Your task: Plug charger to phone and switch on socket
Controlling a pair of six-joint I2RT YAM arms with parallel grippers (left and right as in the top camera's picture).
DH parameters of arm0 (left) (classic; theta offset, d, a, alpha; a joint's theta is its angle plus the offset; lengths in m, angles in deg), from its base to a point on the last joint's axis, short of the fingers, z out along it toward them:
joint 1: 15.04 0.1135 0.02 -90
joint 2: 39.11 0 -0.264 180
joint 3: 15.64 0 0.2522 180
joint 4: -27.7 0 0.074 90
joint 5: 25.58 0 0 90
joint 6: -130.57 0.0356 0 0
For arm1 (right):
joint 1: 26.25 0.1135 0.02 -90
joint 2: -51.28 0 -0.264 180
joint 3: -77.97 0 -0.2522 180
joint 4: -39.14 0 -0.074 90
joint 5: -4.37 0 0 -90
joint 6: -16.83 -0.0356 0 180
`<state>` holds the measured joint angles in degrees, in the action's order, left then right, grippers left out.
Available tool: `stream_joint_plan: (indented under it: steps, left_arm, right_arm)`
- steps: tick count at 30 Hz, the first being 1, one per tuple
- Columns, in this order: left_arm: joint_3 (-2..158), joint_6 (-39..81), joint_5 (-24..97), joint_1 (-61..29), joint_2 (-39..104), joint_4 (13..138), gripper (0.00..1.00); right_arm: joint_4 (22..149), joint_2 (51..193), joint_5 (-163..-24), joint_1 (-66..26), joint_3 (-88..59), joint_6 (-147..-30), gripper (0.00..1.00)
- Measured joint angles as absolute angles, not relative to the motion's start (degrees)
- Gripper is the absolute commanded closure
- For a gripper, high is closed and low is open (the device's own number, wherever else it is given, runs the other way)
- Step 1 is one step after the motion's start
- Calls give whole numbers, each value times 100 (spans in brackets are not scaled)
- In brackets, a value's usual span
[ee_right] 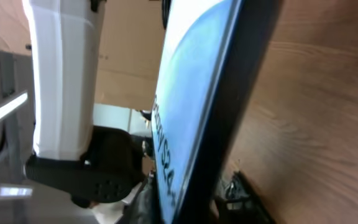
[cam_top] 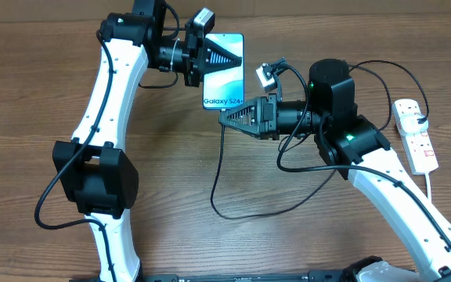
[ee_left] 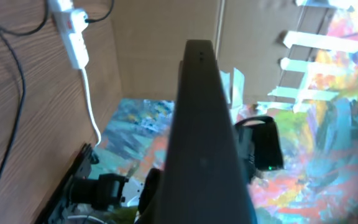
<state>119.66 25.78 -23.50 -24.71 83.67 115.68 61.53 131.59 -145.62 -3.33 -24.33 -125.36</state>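
Phone (cam_top: 227,78) sits near the table's (cam_top: 37,94) far edge, gripped by our left gripper (cam_top: 233,56), whose jaws are pressed tight on its front and back; it is tilted up off the wood. Just below its bottom end, our right gripper (cam_top: 224,120) is fully closed on the end of the charger (cam_top: 214,180), whose black cable loops across the table. We see the socket (cam_top: 416,135) well apart at the right.

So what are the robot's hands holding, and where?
The left end effector grips the phone by its upper half. The right end effector seems to pinch the charger near its tip, just below the phone.
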Motion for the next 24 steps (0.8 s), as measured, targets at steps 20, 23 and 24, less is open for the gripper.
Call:
stream_joint_plan:
  steps: [20, 23, 24]
  left_arm:
    - [11966, 2989, -2453, -2471, 8367, 11848, 96]
    - [11966, 3111, -2460, -2467, 8367, 11990, 96]
    - [11966, 3135, -2457, -2467, 8367, 12012, 96]
  right_arm:
    - [6144, 13159, -14645, -331, -2433, -12590, 96]
    - [6139, 13159, -14682, -329, -2433, -12617, 96]
    - [6144, 13159, -14684, -322, -2433, -12628, 96]
